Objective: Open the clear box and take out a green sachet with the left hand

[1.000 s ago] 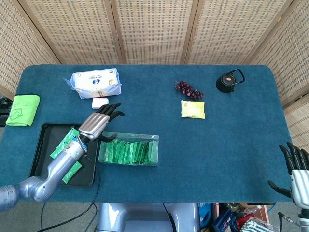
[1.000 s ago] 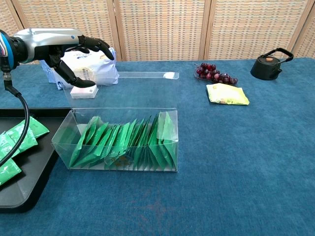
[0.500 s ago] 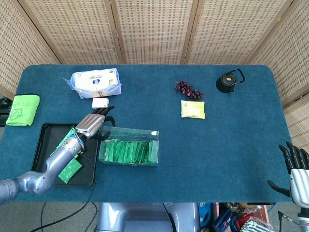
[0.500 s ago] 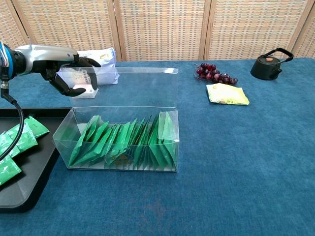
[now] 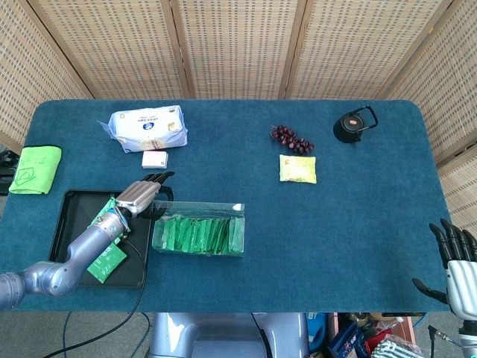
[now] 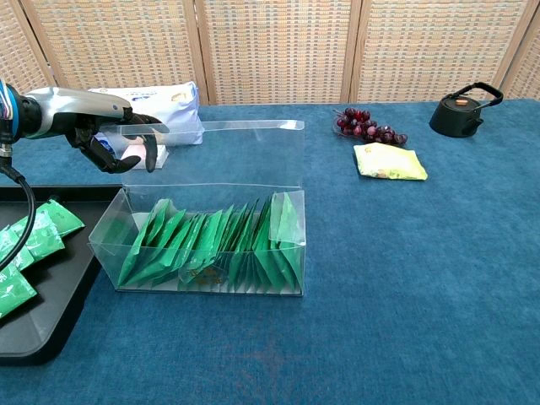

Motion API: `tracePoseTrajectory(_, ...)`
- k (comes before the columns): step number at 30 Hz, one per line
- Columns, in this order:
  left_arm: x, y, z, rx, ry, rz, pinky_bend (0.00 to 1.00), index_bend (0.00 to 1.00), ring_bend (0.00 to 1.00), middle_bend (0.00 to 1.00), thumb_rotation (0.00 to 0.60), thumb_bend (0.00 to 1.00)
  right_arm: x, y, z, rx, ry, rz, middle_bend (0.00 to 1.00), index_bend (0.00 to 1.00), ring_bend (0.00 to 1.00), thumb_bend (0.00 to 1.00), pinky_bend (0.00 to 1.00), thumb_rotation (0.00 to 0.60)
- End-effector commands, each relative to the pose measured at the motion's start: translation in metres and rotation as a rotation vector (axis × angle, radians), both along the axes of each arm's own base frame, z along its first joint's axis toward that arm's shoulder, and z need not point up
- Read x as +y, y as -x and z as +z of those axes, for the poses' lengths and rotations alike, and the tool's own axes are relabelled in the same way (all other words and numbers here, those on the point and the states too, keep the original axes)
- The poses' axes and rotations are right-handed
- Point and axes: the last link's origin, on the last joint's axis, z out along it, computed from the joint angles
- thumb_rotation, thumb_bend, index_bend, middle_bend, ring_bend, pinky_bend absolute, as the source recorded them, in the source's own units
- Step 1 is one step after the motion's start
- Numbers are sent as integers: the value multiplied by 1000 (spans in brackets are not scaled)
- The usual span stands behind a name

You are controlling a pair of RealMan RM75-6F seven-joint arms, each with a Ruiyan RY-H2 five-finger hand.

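Observation:
The clear box stands near the table's front, packed with a row of upright green sachets. Its lid stands upright along the back edge. My left hand is at the lid's upper left corner, fingers spread over the top edge and thumb lower down; I see no firm grip. From the head view, the left hand hovers just behind the box's left end. My right hand hangs open off the table's front right corner, holding nothing.
A black tray with several green sachets lies left of the box. Behind are a tissue pack and a small white box. Grapes, a yellow packet and a black kettle sit far right; a green cloth lies far left.
The lid, already upright a second ago, has hardly moved. My left hand has dropped and pulled back toward the box's left end. The right hand is still.

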Motion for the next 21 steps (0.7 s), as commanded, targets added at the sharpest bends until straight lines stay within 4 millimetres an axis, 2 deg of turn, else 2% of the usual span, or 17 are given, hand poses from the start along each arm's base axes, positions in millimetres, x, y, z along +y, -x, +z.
tracePoseTrajectory(1, 0, -1, 1, -9, 5, 5, 0, 521, 0, 0, 600, 623, 0, 0, 0, 0, 1, 1, 0, 0, 0, 0, 0, 600)
tracePoseTrajectory(5, 2, -2, 3, -9, 15, 12, 0, 558, 0, 0, 600, 653, 0, 0, 0, 0, -1, 1, 0, 0, 0, 0, 0, 600)
tracePoseTrajectory(17, 8, -2, 7, 9, 91, 90, 0, 560, 0, 0, 600, 659, 0, 0, -1, -1, -3, 3, 0, 0, 0, 0, 0, 600)
tracePoseTrajectory(19, 9, -2, 8, 13, 100, 103, 0, 547, 0, 0, 600, 659, 0, 0, 0, -1, -3, 3, 0, 0, 0, 0, 0, 600)
tracePoseTrajectory(21, 10, -3, 9, 11, 101, 111, 0, 486, 0, 0, 600, 659, 0, 0, -1, -2, -4, 3, 0, 0, 0, 0, 0, 600)
